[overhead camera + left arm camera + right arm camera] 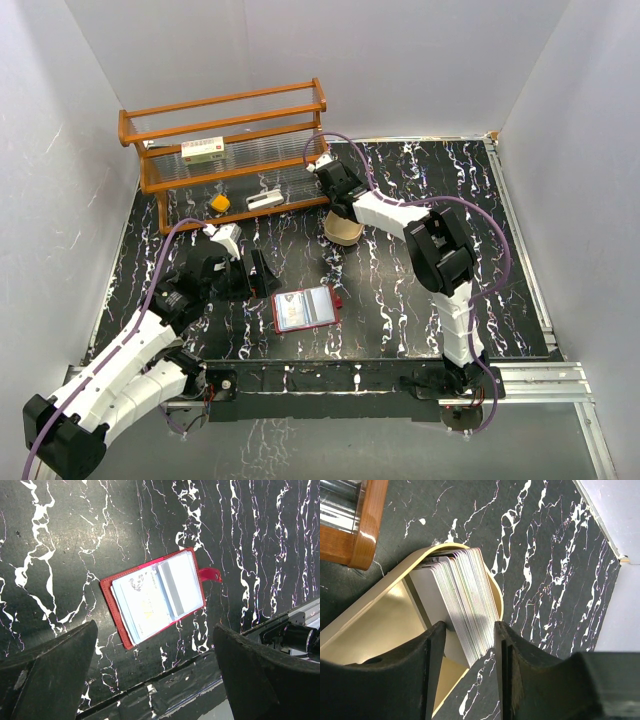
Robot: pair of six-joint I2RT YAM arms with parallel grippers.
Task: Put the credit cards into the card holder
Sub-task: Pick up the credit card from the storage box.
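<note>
On the black marbled table point(400, 300), the right gripper point(469, 627) is closing on the leaning credit cards point(470, 590) in the tan oval tray point(395, 615); fanned cards may slip out on lifting. The left gripper point(155, 630) hangs spread above the open card holder point(155, 597)

arms point(455, 325): white links, black joints; cables point(335, 136): purple; claw fingers point(265, 675): black, perhaps scuffed

one card holder point(307, 308), one card stack point(470, 595), one tray point(454, 547)
</note>
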